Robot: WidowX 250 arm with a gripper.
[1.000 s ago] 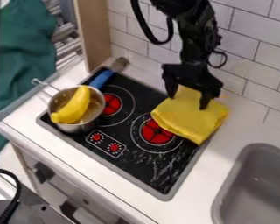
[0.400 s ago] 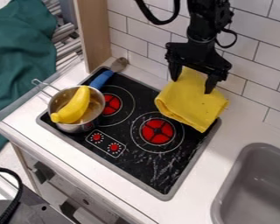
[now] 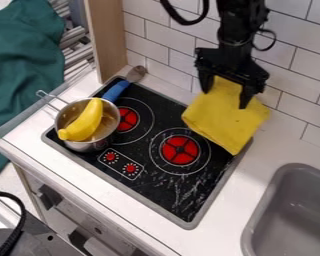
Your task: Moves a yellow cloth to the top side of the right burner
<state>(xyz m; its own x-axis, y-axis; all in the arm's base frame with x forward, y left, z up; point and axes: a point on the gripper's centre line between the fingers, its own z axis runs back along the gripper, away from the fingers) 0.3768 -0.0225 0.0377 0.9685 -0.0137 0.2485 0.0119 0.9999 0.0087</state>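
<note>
End effector (image 3: 225, 99) at the yellow cloth (image 3: 226, 122), fingers spread.
The end effector points down, its two fingers standing well apart with the cloth's upper part between them; whether they grip it, I cannot tell. The cloth spreads below the end effector in the view, past the upper right side of the right burner (image 3: 180, 150), its lower corner over the stovetop's (image 3: 164, 187) edge. That burner is down and to the left of the end effector. Farther left are a metal pot (image 3: 89, 145) with a yellow banana-shaped object (image 3: 86, 122) in it and a blue-handled tool (image 3: 116, 90). The gray sink (image 3: 293, 215) is down and to the right; the tiled wall (image 3: 166, 41) stands behind.
</note>
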